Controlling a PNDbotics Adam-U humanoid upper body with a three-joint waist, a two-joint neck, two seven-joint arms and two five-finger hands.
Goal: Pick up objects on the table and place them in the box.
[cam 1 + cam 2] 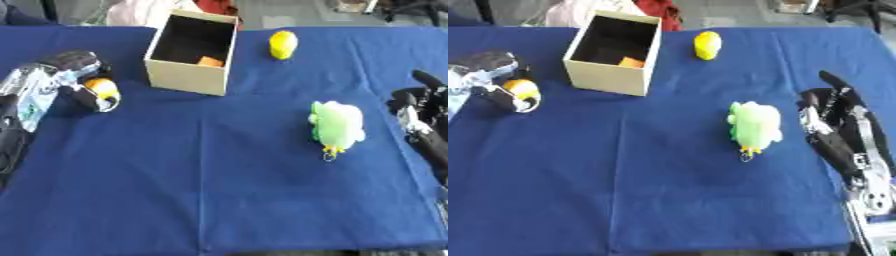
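While the left hand [74, 75] sits at the left edge of the blue table [219, 190] with its fingers curled round a small orange-and-white toy [103, 90], the item to be placed is already held, and the open-topped cardboard box [191, 75] stands just to the right of that hand and slightly farther back. Box contents: one orange piece [210, 61] visible on the bottom at the near side. Relation governing the next move, as judged: the held toy lies to the left of the box's near-left wall, so it likely has to travel rightward and up over the rim before letting go; the left hand is plainly the nearer of the two. Right hand [833, 117]: at the right edge, fingers relaxed and extended, holding nothing. Remaining loose items: a green plush toy [754, 125], long axis running roughly near-to-far, lying just to the left of the right hand and well apart from the box; a yellow toy [283, 45], upright near the far edge, to the right of the box.
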